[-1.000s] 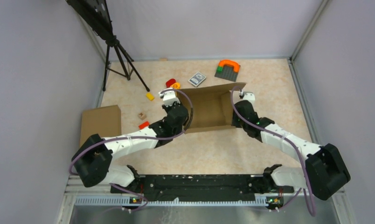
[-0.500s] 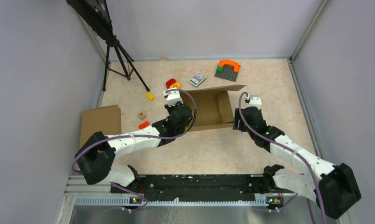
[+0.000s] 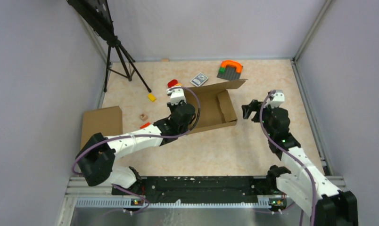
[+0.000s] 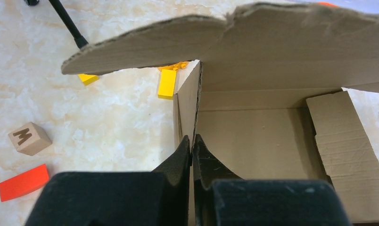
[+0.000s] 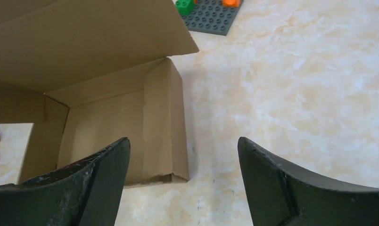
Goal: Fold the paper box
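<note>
Paper box (image 3: 211, 110): a shallow brown cardboard tray with its top open, resting on the table (image 3: 272, 84) near the middle, slightly toward 12 o'clock when seen from above. Its large lid flap (image 4: 253, 35) rises from the 12 o'clock edge and tilts up, not closed. The wall at 9 o'clock stands upright. The wall at 3 o'clock is up too, though it seems to lean a little.

The left hand (image 4: 192, 143) is closed tight, pinching the top edge of the 9 o'clock wall between its two fingers. The right hand (image 3: 247, 111) sits at 3 o'clock of the box, near it but not touching. Its fingers are spread wide and hold nothing.

Further out, small toy blocks lie at 10 o'clock of the box: a yellow block (image 3: 151, 97), a wooden cube (image 4: 29, 138) marked with a letter, and a red block (image 4: 23, 182). A grey studded plate (image 3: 230, 70) carrying an orange arch lies at 1 o'clock, with a small patterned card pack (image 3: 199, 79) at 12. A second brown box (image 3: 102, 123) lies at 9 o'clock near the table's edge, and a black tripod (image 3: 119, 56) stands in the corner at 11.

The tray looks formed, so the step in hand is probably closing it. The next move likely calls for the free right hand to reach the lid and swing it down toward 6 o'clock while the left hand steadies the wall. The left fingers would need to clear that wall before the lid seats.
</note>
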